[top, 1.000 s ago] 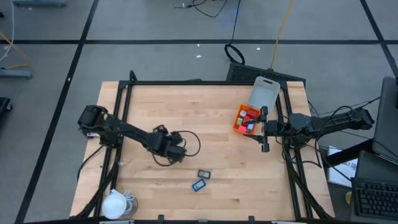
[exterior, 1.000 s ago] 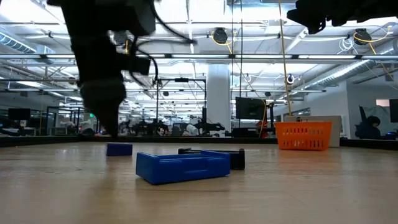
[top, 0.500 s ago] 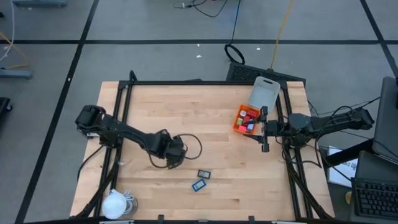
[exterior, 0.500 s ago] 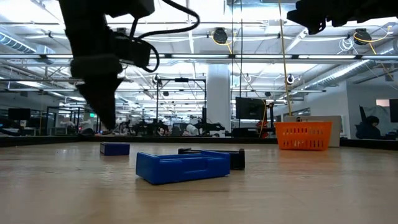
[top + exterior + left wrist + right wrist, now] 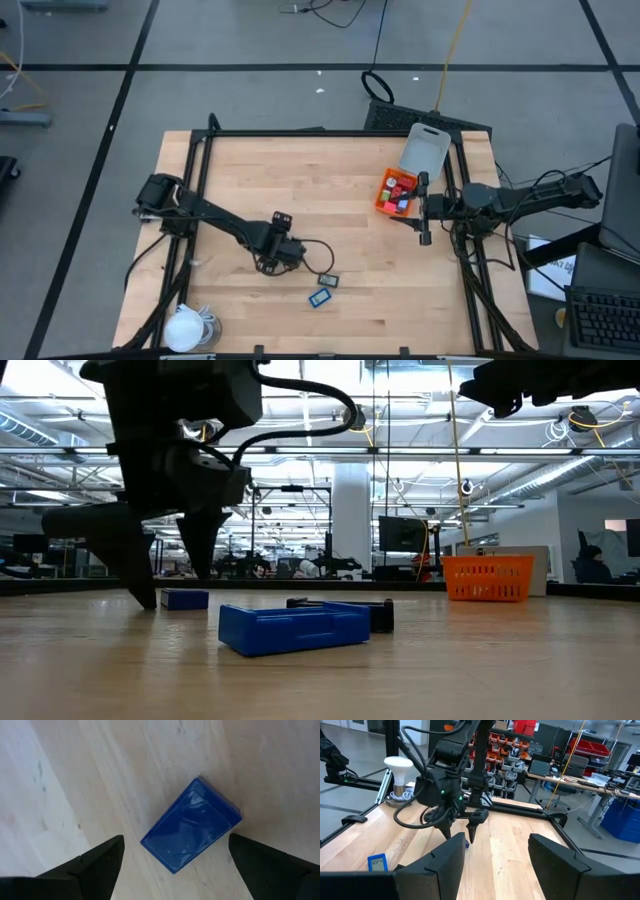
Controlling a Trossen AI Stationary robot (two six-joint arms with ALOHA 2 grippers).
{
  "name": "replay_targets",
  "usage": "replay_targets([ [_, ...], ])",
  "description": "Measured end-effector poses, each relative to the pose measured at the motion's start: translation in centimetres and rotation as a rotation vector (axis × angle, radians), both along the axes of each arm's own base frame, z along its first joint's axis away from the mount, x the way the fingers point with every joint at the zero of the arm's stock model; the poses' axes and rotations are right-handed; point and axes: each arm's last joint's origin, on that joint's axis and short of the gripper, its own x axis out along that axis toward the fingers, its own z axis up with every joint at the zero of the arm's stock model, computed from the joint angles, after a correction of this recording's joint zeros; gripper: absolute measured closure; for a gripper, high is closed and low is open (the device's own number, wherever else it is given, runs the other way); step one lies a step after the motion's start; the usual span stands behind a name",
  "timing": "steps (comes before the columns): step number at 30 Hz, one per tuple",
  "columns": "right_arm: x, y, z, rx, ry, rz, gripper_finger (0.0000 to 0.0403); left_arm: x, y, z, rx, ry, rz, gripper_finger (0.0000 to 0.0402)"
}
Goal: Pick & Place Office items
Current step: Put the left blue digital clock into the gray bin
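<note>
Office items lie scattered on the pale wooden table (image 5: pixel 250 170): a small blue flat block (image 5: pixel 191 824) sits between the spread fingers of the left gripper (image 5: pixel 281 253), not grasped. A blue rectangle (image 5: pixel 320 297) and a dark one (image 5: pixel 327 280) lie nearby. The right gripper (image 5: pixel 424 207), fingers parted and empty, waits beside the orange tray (image 5: pixel 384 191).

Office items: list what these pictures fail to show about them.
Blue block: high view, hidden under the open left gripper.
Dark flat piece: low view, mostly behind the blue rectangle.
Pieces in the orange tray: high view too small to count; low view, its wall hides them.
</note>
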Motion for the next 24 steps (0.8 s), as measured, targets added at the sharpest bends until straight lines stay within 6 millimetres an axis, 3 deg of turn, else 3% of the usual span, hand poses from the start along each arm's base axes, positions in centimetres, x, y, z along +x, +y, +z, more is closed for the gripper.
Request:
replay_targets([
  [14,0.2,0.0,-0.1,-0.003,0.010,0.000,0.0195,1.1,3.3,-0.3,-0.248,0.022,0.001,0.0037],
  [24,0.2,0.0,-0.1,-0.005,0.010,0.000,0.0195,1.5,5.9,-0.4,-0.331,0.023,-0.039,0.0040],
])
